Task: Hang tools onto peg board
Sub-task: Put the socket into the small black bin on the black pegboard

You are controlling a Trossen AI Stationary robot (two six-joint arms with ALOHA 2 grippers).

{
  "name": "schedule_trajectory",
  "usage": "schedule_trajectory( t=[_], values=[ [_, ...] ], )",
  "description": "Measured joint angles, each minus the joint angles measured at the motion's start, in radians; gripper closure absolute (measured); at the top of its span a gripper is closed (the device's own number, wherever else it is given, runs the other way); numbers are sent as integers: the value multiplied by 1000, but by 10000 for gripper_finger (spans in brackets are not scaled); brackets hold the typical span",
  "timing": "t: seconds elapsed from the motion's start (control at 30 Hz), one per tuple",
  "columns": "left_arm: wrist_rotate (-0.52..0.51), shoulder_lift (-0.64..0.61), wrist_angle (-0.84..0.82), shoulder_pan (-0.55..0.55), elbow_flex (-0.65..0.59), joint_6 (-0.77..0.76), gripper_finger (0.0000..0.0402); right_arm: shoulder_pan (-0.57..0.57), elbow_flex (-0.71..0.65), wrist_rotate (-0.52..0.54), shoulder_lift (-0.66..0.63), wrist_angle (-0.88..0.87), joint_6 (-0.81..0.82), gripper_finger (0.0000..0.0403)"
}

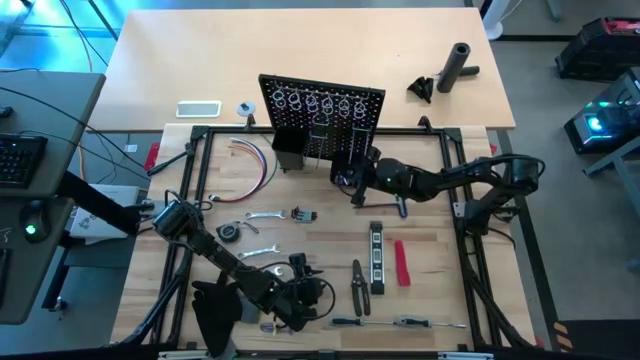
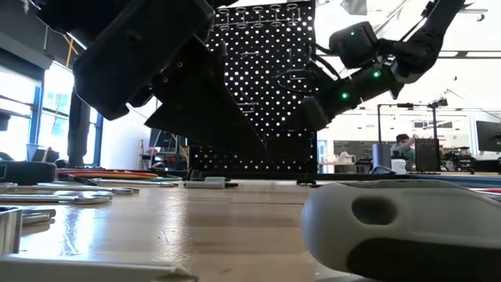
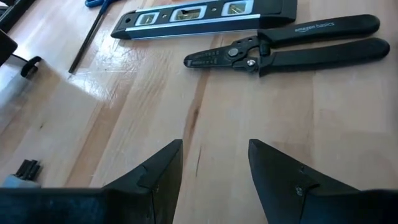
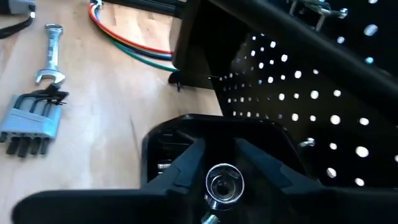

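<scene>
Right gripper (image 4: 221, 163): fingers a little apart, flanking a small silver socket-like tool (image 4: 222, 183); whether they pressed on it could not be told. Directly beyond the fingertips, a small black bin (image 4: 186, 134) at the foot of the peg board (image 1: 322, 120). Step in hand, by judgement: placing this piece at the bin. Next move calls for a clean release and a retreat clear of the panel.

Left gripper (image 3: 214, 163): fingers apart, empty, over bare table (image 3: 155, 106). Ahead of the fingertips, black-handled pliers (image 3: 292, 46); beyond them, the black-yellow level (image 3: 199, 15).

Still lying on the table: silver wrench (image 4: 48, 53), red-handled tool (image 1: 401, 262).
</scene>
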Motion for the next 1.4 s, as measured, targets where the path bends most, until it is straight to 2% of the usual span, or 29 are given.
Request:
schedule_trajectory(
  t=[0.23,0.37,0.57,0.77,1.03,1.2,1.4],
  values=[
    [26,-3,-4,-4,0,-11,225,-7,0,27,0,13,10,253],
    [25,-31,-20,-22,0,-14,225,2,0,21,-3,13,67,232],
    [31,-103,-104,-76,0,-42,225,81,0,-5,-4,9,103,228],
    [163,-153,-126,-157,1,-60,225,196,0,-5,-4,-10,108,228],
    [297,-120,-102,-203,1,-163,225,341,0,-3,-5,-10,121,228],
    [344,-81,-32,-203,1,-156,225,405,0,0,-5,-11,146,228],
    [346,-47,-65,-187,1,-197,225,454,0,28,-5,-23,158,228]
  ],
)
